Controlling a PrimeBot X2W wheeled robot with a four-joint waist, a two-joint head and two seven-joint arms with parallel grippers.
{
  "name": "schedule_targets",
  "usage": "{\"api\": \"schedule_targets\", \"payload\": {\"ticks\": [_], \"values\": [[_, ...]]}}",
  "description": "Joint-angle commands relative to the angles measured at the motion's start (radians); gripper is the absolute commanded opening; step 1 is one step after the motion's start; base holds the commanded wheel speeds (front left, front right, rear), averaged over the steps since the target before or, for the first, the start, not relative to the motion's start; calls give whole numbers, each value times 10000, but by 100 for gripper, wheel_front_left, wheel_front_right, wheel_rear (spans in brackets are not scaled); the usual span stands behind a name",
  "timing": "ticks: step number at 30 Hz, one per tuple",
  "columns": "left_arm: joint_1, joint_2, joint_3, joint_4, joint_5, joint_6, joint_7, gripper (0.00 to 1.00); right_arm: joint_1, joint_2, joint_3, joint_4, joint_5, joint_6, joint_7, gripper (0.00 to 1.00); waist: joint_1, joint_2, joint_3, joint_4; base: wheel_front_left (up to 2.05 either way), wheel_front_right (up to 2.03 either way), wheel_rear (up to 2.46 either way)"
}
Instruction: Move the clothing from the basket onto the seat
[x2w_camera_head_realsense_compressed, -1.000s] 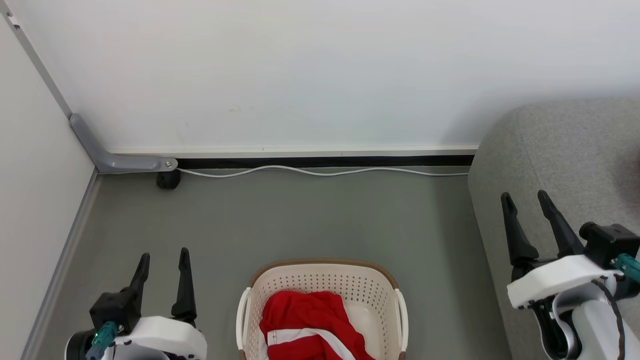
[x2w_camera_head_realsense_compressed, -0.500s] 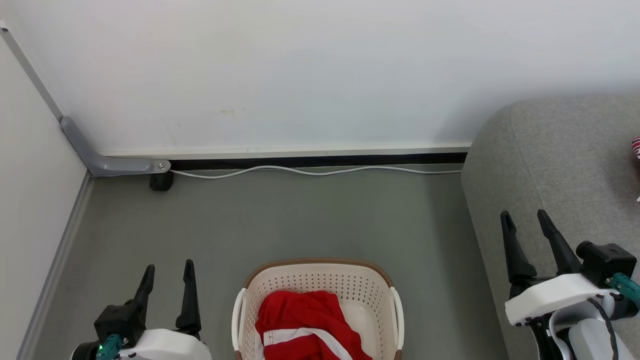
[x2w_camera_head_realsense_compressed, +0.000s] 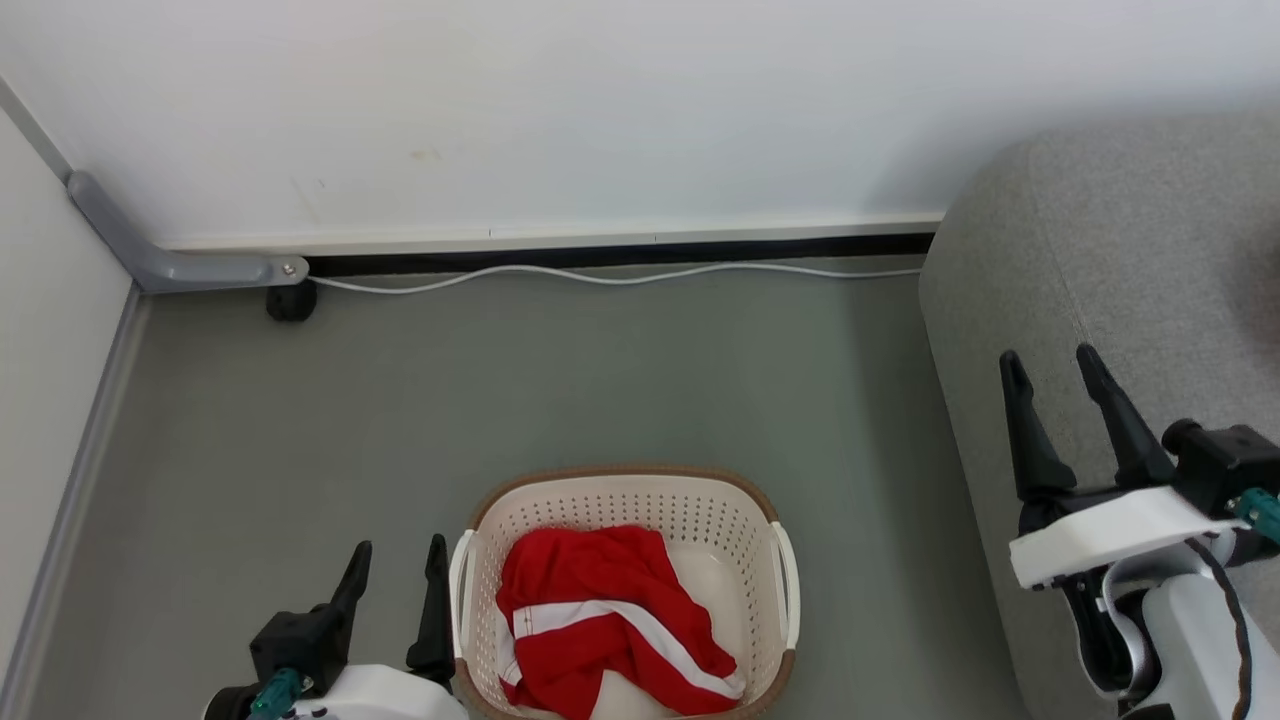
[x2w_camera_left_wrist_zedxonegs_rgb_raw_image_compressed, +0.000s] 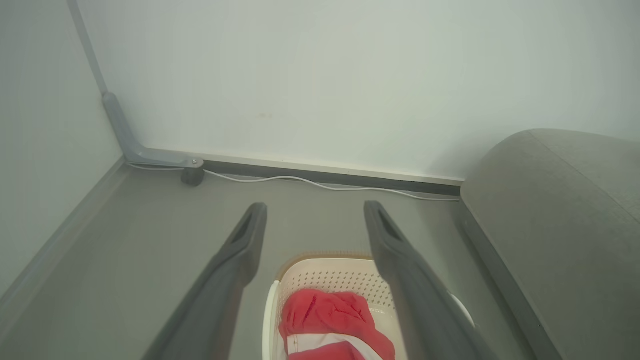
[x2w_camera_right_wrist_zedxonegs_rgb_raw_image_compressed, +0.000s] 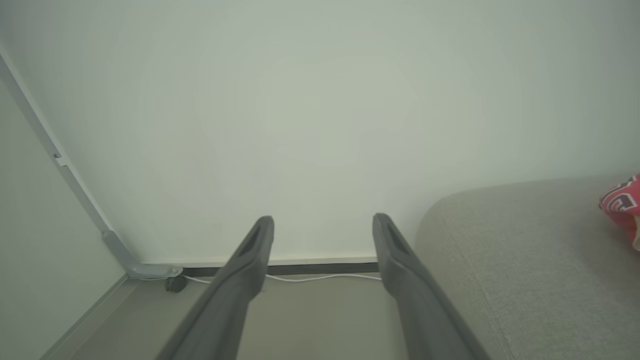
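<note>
In basket: red striped clothing. Jersey lettering on seat unreadable. Left end effector, right end effector spread, empty.

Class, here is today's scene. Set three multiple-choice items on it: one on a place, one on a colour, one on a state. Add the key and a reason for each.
1. The basket stands
A. on a table
B. on the grey floor
C. on a shelf

2. The basket's rim is
A. blue
B. black
C. brown

3. The right gripper is
A. open, holding nothing
B. shut, fingers touching
C. shut on a cup

Key:
1 B: in the head view, grey floor shows on three sides of the basket.
2 C: a brown woven-look band tops the cream perforated wall.
3 A: its two dark fingers stand apart with nothing between them.
</note>
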Motion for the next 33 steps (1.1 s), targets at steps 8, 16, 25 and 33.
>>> {"api": "schedule_targets", "payload": {"ticks": [8,16,25,33], "values": [[-1490,79,-1081,501,-575,365,-61,100,-1329,-479,457,-863,298,29,-61,100,0,-1,2026,-510,0,0,0],[-3146,79,-2590,1902,-1420,360,-61,100,-2307,-902,892,-1205,486,29,-61,100,0,-1,3825,-974,0,0,0],[-5236,79,-4050,3898,-2100,443,-61,100,-3032,-943,1065,-1545,776,29,-61,100,0,-1,5509,-1402,0,0,0],[-7087,79,-4897,5992,-2489,270,-61,100,-3526,-837,1257,-1887,995,29,-61,100,0,-1,6801,-1940,0,0,0]]}}
